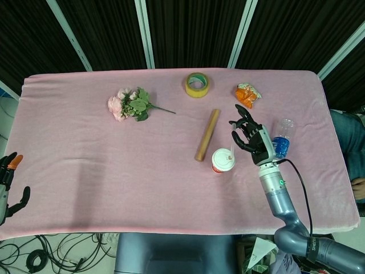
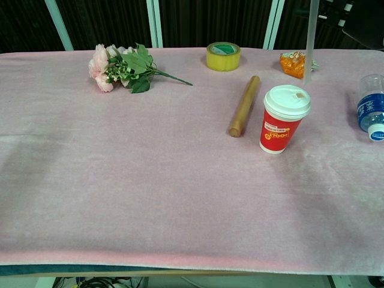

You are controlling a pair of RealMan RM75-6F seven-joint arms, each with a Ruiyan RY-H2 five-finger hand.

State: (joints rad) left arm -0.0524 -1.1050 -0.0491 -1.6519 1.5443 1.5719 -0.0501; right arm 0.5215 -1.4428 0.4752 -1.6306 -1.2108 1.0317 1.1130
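Observation:
A red paper cup point(image 1: 223, 160) point(image 2: 284, 119) with a white lid stands upright on the pink cloth. My right hand point(image 1: 251, 140) hovers just right of it and pinches a pale translucent straw point(image 2: 310, 42) held upright. The straw's lower end hangs above the cup's lid, slightly to its right. In the chest view only the dark edge of that hand point(image 2: 345, 12) shows at the top right. My left hand point(image 1: 8, 188) hangs off the table's front left corner, fingers apart, holding nothing.
A wooden rod point(image 1: 207, 135) lies left of the cup. A water bottle point(image 1: 282, 138) lies right of my right hand. At the back are a yellow tape roll point(image 1: 197, 84), an orange snack bag point(image 1: 247, 94) and a pink flower bunch point(image 1: 130, 104).

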